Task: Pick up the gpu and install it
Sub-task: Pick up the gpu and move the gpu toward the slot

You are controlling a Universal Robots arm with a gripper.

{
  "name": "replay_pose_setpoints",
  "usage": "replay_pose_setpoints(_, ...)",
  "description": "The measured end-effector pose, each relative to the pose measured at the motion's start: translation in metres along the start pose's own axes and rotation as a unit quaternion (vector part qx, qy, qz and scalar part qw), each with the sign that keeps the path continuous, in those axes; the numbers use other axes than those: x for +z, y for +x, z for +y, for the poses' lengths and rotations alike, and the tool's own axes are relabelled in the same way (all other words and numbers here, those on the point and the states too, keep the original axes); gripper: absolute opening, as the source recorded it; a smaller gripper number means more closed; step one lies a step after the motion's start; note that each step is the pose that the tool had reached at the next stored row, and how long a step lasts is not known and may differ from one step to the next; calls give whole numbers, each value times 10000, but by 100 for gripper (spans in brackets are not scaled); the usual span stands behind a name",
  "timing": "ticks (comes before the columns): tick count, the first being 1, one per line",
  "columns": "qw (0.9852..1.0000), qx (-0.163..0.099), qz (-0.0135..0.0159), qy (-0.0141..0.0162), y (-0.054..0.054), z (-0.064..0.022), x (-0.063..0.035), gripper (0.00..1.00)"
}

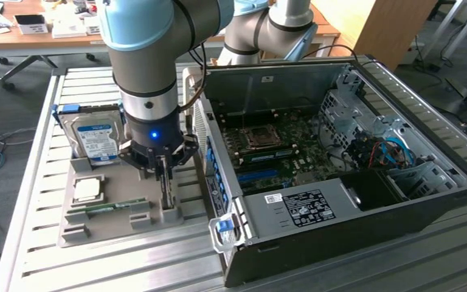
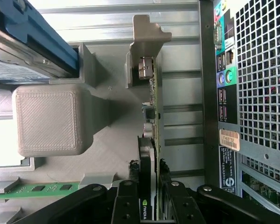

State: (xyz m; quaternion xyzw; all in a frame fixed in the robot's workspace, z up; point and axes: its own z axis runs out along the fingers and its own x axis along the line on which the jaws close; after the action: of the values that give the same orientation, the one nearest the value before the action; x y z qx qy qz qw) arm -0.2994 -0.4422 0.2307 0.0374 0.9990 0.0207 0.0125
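Arm (image 1: 148,61) stands plumb, last links stacked vertical, wrist straight down over the gray tray (image 1: 136,228). A blue light is lit on the wrist.

gripper (image 1: 163,176) points straight down and straddles the gpu (image 1: 167,198). In the wrist view the gripper (image 2: 150,164) has one black fingertip (image 2: 134,164) against the fan face and the other against the green board face, with no gap visible. Reads as clamped on the gpu (image 2: 156,112).

The gpu is directly under the gripper, upright on its long edge and seated in its tray slot (not lifted, lower edge down in the holder). The card runs in line with the jaws and extends away from them in the wrist view.

Around the gripper:
- hard drive (image 1: 95,137), blue label, on edge in the tray, toward the exterior view's left of the gripper, near but apart; its edge also shows in the wrist view (image 2: 23,51).
- CPU (image 1: 87,190) lies flat and memory stick (image 1: 107,207) stands on its long edge, further toward the exterior view's left of the gripper.
- open PC case (image 1: 339,152) sits just beside the gripper on the exterior view's right, its rear port panel (image 2: 224,70) facing the card, not touching it.

Tray and case both rest on the slatted metal table (image 1: 79,267).
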Motion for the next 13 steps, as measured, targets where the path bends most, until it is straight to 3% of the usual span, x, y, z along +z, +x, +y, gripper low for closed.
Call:
replay_pose_setpoints(8, 10000, -3, 0, 0, 0, 0, 0, 27)
replay_pose_setpoints(13, 9999, -146, 7, -22, 0, 0, 0, 27)
